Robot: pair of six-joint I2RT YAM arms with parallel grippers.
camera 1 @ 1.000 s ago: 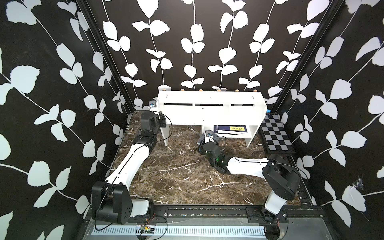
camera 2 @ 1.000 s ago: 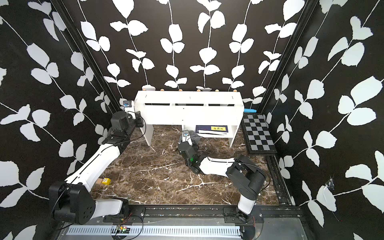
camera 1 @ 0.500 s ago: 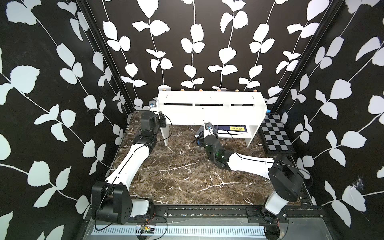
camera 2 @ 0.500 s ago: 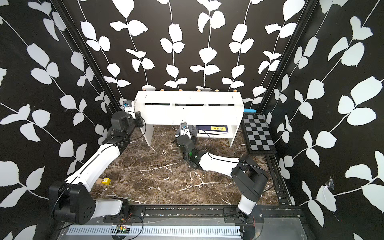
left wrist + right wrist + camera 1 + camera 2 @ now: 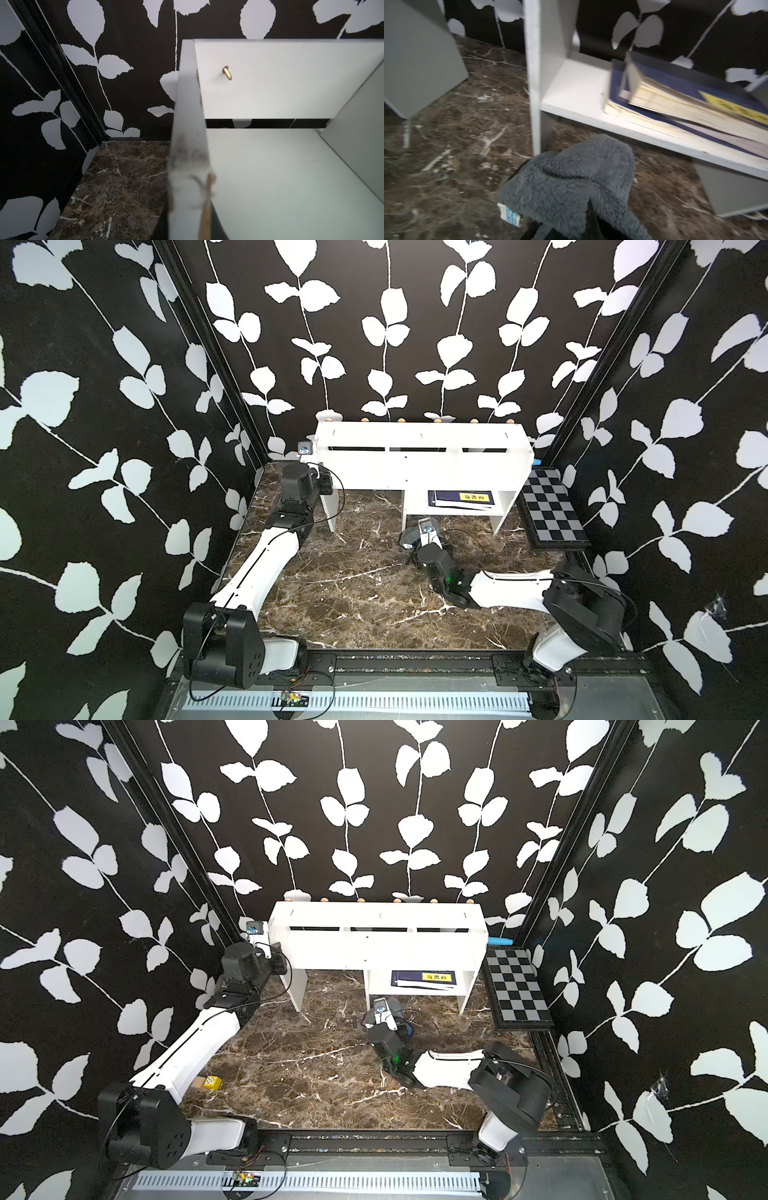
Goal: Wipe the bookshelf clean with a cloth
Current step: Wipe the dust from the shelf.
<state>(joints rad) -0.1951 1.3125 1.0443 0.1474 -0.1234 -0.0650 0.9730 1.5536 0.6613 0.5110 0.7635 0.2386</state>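
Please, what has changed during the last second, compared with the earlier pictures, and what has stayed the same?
The right gripper, jaws shut on the cloth, first went toward the lower compartment of the bookshelf, then drew back from it. Nothing was taken or released. The left gripper stayed at the bookshelf's left end panel; the bookshelf and the books did not move.

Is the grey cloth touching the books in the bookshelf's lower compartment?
Apart. In the right wrist view, the front edge of the bookshelf and a strip of marble floor lie between the cloth and the books.
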